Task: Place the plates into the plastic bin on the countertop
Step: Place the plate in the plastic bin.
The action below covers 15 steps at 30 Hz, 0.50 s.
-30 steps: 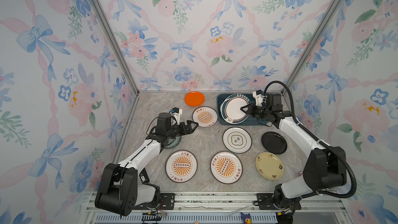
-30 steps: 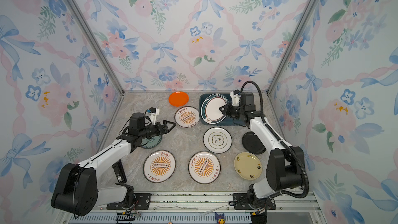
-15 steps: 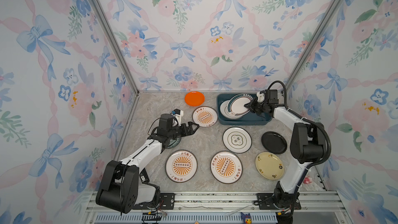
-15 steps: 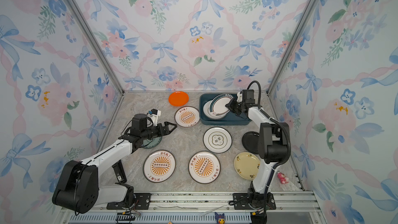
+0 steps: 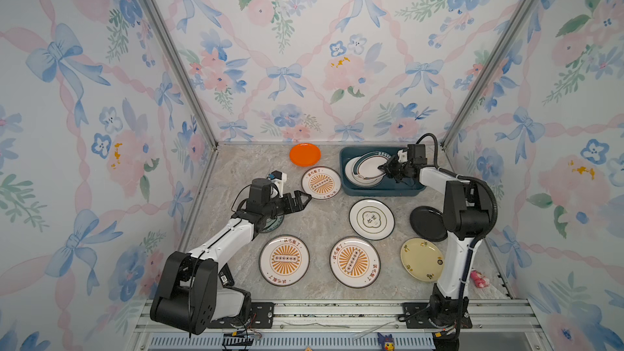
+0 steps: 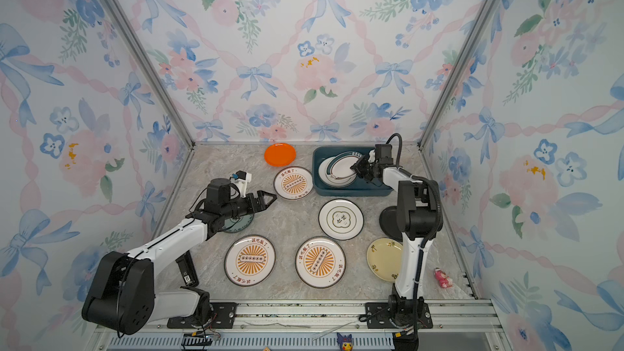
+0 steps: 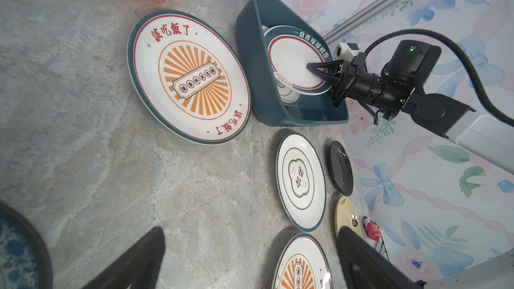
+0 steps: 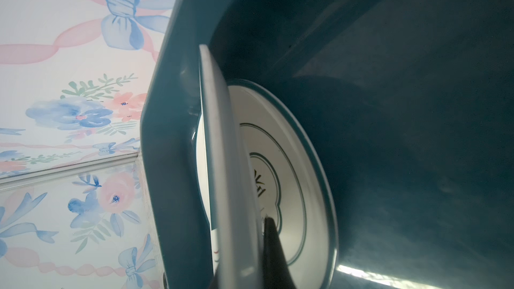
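The navy-rimmed plate (image 5: 371,164) is inside the bin (image 5: 381,192), tilted rather than flat (being round, only its tilt gives it a direction). Its lettered rim is toward the bin's back wall, and it leans over a lower plate (image 8: 292,184) with a green emblem on the bin floor. The right gripper (image 5: 383,167) reaches in over the bin's right end, jaws pinched tight on the tilted plate's edge nearest that end. Just beside the bin's left wall lies a sunburst plate (image 5: 320,183). The left gripper (image 5: 305,199) hovers left of and in front of the bin, jaws spread wide and holding nothing, pointing toward that plate. An orange plate (image 5: 305,154) lies left of the bin near the back wall. In front of the bin are an emblem plate (image 5: 371,219) and a black plate (image 5: 426,226) partly hidden by the right arm. Farther forward are a yellow plate (image 5: 420,260) and two sunburst plates (image 5: 284,260) (image 5: 354,262). A teal plate (image 5: 274,226) well left of the bin is mostly covered by the left arm. All rest on the beige marbled countertop (image 5: 324,221), edged by aluminium rails and enclosed by floral wallpaper with blue bows.
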Motion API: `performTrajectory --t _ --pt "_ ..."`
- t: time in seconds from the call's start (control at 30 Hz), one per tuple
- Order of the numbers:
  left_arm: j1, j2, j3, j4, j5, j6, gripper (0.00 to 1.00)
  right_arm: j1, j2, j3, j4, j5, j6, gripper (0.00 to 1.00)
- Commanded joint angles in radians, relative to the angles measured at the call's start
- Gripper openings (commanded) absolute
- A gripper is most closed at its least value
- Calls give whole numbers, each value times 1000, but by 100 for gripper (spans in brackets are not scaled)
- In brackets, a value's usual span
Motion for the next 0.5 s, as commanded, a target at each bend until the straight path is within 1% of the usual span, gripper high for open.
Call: performTrajectory --t 0.0,0.07,0.33,0.4,0.47 --pt "-7 14 -9 -5 -9 22 98 -5 23 49 40 -25 15 0" --pt "-7 17 -9 -5 -7 24 98 -5 32 50 35 -23 12 0" --pt "-7 23 -6 -6 -3 22 98 -3 56 41 22 -19 3 10" --pt "-7 24 -4 -6 0 22 98 -4 56 44 4 -15 -7 17" --pt "-7 26 -2 -6 2 22 98 -3 56 50 -24 -10 -23 27"
